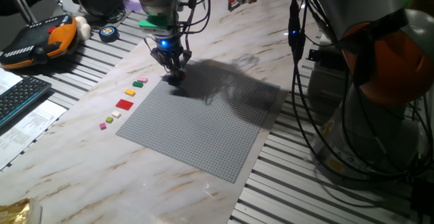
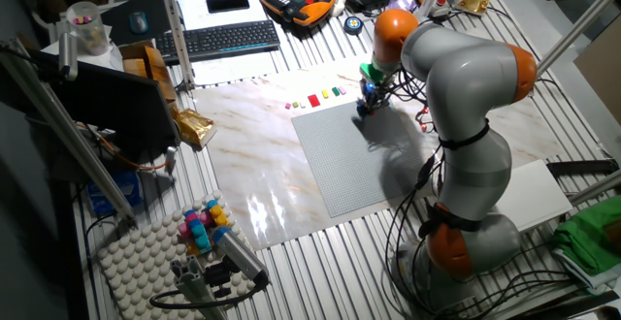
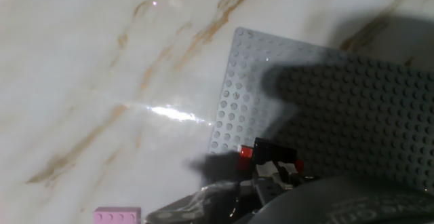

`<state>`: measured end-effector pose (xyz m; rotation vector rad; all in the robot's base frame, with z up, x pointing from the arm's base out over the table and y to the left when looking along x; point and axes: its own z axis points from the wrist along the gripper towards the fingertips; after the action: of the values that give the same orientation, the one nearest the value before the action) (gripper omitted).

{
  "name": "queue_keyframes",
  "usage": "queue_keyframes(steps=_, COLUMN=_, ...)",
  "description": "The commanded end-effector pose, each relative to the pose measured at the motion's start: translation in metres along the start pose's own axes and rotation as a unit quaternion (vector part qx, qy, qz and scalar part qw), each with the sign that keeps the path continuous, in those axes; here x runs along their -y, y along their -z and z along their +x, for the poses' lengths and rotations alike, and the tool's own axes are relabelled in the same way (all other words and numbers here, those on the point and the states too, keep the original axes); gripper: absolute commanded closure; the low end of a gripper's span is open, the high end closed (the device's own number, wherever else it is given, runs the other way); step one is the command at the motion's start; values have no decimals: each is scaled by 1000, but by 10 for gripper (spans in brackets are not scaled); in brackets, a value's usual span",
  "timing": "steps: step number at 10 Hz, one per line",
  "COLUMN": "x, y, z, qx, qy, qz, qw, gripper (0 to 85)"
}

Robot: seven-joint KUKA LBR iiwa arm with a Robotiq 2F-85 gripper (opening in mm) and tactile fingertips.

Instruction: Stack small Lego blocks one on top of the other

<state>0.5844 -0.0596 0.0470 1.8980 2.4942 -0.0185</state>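
One fixed view: gripper (image 1: 175, 74) low over far corner of grey studded plate (image 1: 203, 125), fingertips at plate surface. Small red and dark bits show at fingertips; jaw gap not readable, cannot tell if clamped.

Hand view: black fingertip near plate corner, red showing at both its sides. Blue brick not made out.

Loose pieces beside plate on marble table (image 1: 81, 163): wider red square (image 1: 124, 104), yellow (image 1: 130, 92), green (image 1: 142, 80), pink (image 1: 138, 84).
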Motion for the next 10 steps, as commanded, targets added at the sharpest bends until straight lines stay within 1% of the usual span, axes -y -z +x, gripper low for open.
queue_keyframes(steps=1, x=1, y=-1, z=-1, qx=1, qy=1, qz=-2, qw=1000, gripper=843)
queue_keyframes(steps=2, x=1, y=-4, z=-1, qx=3, qy=2, qz=-2, qw=1000, gripper=843)
queue_keyframes(steps=4, x=3, y=-12, z=-3, qx=0, qy=5, qz=-7, qw=1000, gripper=843)
queue_keyframes(steps=8, x=5, y=-17, z=-4, qx=-5, qy=4, qz=-10, qw=1000, gripper=843)
queue_keyframes(steps=10, x=5, y=-20, z=-4, qx=-6, qy=6, qz=-11, qw=1000, gripper=843)
